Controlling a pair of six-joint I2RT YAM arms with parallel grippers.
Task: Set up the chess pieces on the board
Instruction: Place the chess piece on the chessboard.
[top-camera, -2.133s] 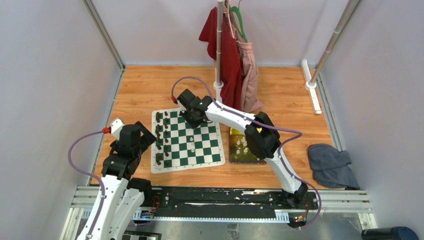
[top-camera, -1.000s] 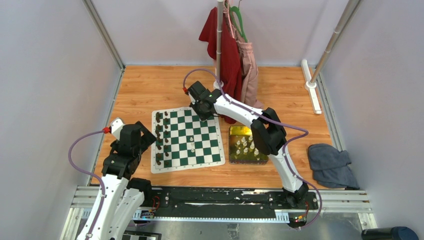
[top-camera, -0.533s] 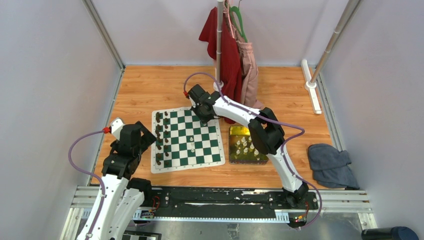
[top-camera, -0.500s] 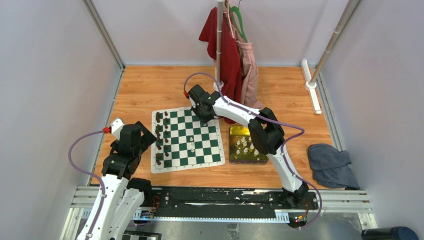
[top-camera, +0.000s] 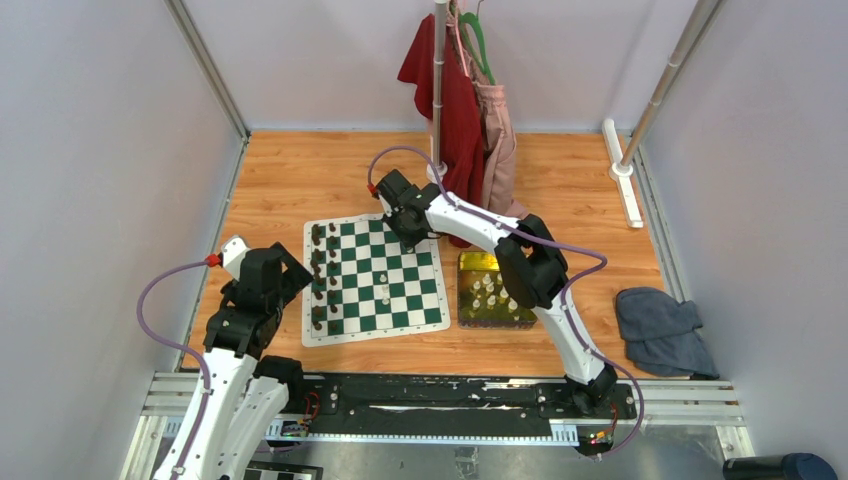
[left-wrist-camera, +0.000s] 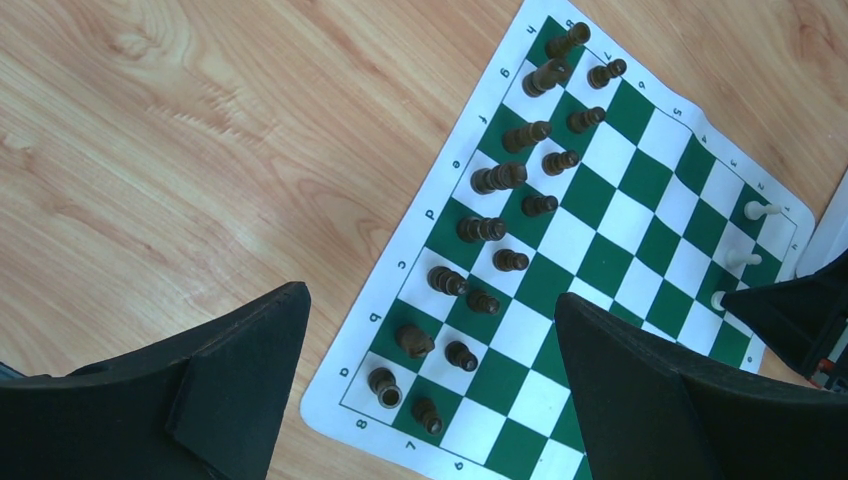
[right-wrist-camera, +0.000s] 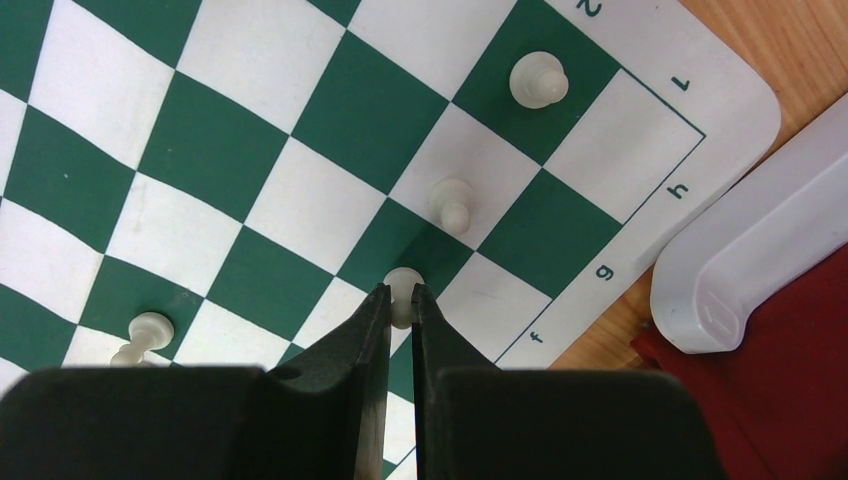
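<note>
The board (top-camera: 400, 300) lies flat with dark chessmen (top-camera: 318, 275) along its left side. My right gripper (right-wrist-camera: 400, 295) is at the board's far right corner, shut on a cream-white pawn (right-wrist-camera: 402, 282) that stands over the square by the letter f. Two more white pawns (right-wrist-camera: 538, 80) (right-wrist-camera: 455, 203) stand in the same row beyond it, and a third (right-wrist-camera: 147, 330) is nearer the middle. From above, the right gripper (top-camera: 405, 232) partly hides the held pawn. My left gripper (left-wrist-camera: 430, 297) hovers open beside the middle of the board's left edge, with nothing between its fingers.
A yellow-green tray (top-camera: 480, 260) with several white chessmen sits right of the board. A clothes rack's pole and hanging garments (top-camera: 460, 110) rise just behind the right gripper, and its white foot (right-wrist-camera: 740, 260) lies beside the board's corner. A grey cloth (top-camera: 660, 330) lies far right.
The right gripper moved a little right near the board's far right corner, then eased slightly down. The left arm has not moved.
</note>
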